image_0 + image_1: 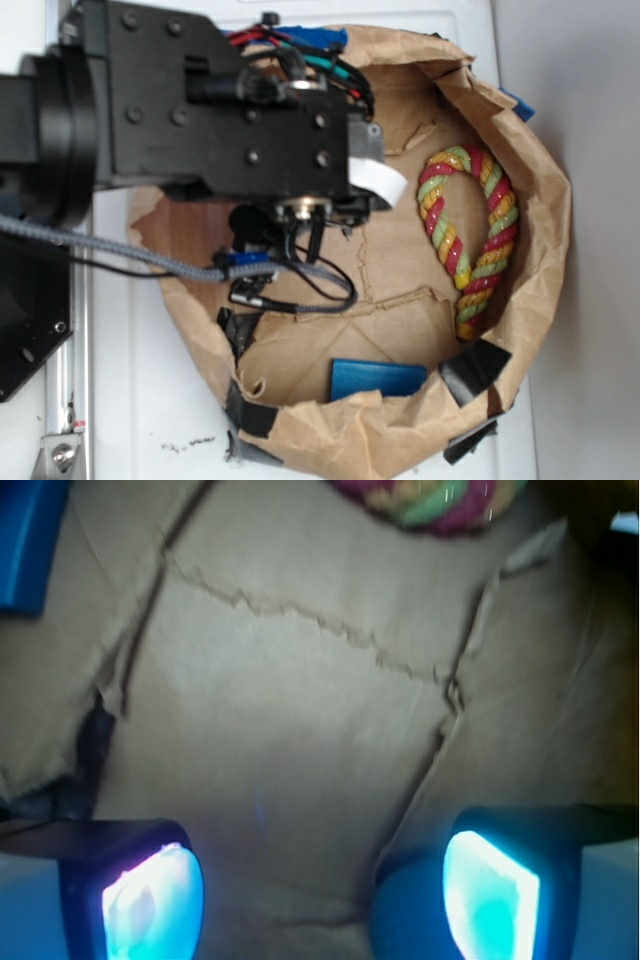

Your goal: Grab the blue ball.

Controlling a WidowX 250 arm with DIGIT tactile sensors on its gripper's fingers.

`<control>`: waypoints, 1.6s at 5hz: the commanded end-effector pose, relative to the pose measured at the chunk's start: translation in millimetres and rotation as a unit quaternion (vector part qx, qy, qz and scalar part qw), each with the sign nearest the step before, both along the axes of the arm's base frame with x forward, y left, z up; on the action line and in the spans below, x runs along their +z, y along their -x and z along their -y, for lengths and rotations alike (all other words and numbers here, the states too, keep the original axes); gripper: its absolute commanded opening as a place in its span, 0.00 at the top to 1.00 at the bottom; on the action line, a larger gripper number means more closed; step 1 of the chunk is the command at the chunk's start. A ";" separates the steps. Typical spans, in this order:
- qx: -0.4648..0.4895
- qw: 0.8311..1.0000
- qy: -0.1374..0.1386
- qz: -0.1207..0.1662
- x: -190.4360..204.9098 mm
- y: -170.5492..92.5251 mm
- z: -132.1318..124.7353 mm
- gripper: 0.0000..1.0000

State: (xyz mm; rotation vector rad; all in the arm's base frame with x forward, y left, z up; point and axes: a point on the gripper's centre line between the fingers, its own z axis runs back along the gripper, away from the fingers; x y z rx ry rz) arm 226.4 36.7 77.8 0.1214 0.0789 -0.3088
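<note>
The blue ball (405, 915) shows only in the wrist view, as a dark blue rounded shape at the bottom edge, next to the inner side of the finger on the right of that picture. It sits on the brown paper, low and partly cut off by the frame; in the exterior view the arm hides it entirely.

The claw (325, 895) is spread wide, its two glowing pads well apart, with bare torn paper filling most of the gap. It holds nothing. The ball shows next to the one finger, while the other finger stands far off from it.

Around this lies the paper bag (540, 180), its walls rolled down into a nest and patched with black tape. The rope toy (475, 235), a red, green and yellow loop, lies against the far wall, well apart from the claw. A flat blue block (378, 378) rests near the bag's rim, also clear of the claw. The bag sits on a white table (140, 400).

As for progress: the claw looks to be still above the ball's level, and the grasp itself is not yet made. What remains, by my judgement, is to centre the ball between the fingers, come down to it, close on it, and lift.
</note>
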 end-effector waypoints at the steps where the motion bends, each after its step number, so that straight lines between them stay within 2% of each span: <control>1: 0.013 1.000 0.017 -0.009 -2.3 11.6 -1.1 0.00; 2: 0.006 0.999 0.026 -0.020 -2.8 22.1 -6.8 0.00; 3: 0.004 1.000 0.019 -0.006 -0.6 26.6 -13.5 0.00; 6: 0.030 0.999 0.012 0.012 -2.1 2.9 -30.8 0.00; 8: 0.051 0.999 -0.016 0.011 -12.8 -12.7 -44.1 0.00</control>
